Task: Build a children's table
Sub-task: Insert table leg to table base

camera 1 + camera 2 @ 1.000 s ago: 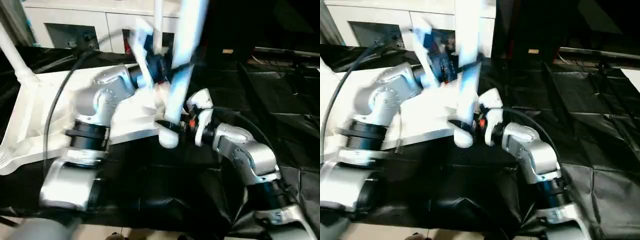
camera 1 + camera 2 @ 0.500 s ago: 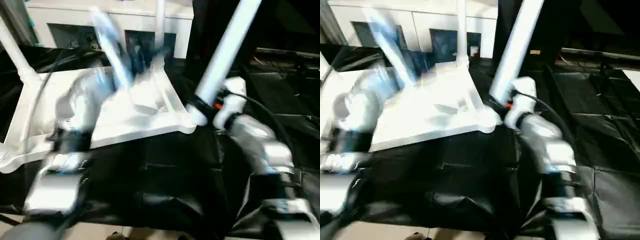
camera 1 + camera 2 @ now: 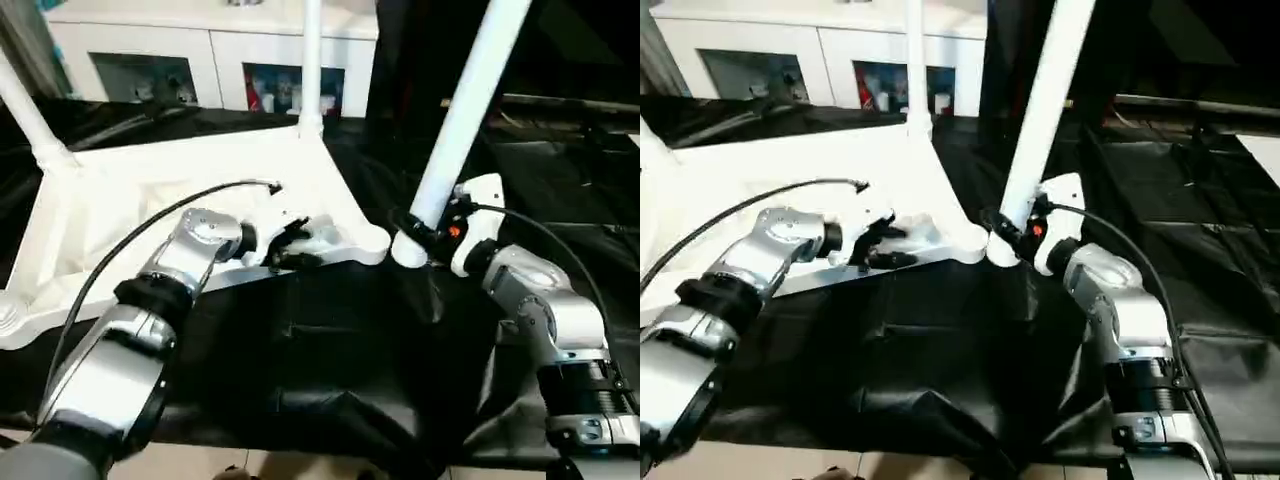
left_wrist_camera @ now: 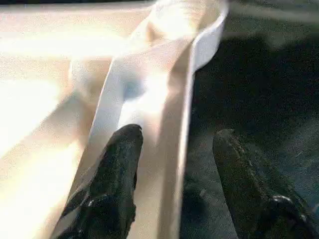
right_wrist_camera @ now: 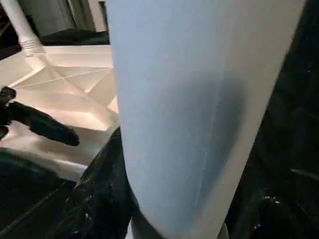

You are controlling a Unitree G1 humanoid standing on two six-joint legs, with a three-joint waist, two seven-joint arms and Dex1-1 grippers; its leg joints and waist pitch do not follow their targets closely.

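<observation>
Black-draped counter (image 3: 330, 360) bare in front; left claw (image 3: 290, 246) straddles near rim of upturned table top (image 3: 120, 200), fingers apart; right claw (image 3: 418, 232) grips loose leg (image 3: 462, 110) beside empty corner socket (image 3: 368, 240); fitted legs (image 3: 311, 60) behind; cabinets (image 3: 200, 60) beyond.

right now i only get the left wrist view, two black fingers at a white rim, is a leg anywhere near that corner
Observer: Yes. The right gripper holds a leg tilted, its lower end just beside the empty corner socket, not in it.
Operator: is my left gripper gripping the top
Observer: The left gripper stands open, straddling the near rim of the tabletop next to that socket.
Operator: any legs already in
Observer: Two stand in sockets: one at the far corner, one at the far left corner.
</observation>
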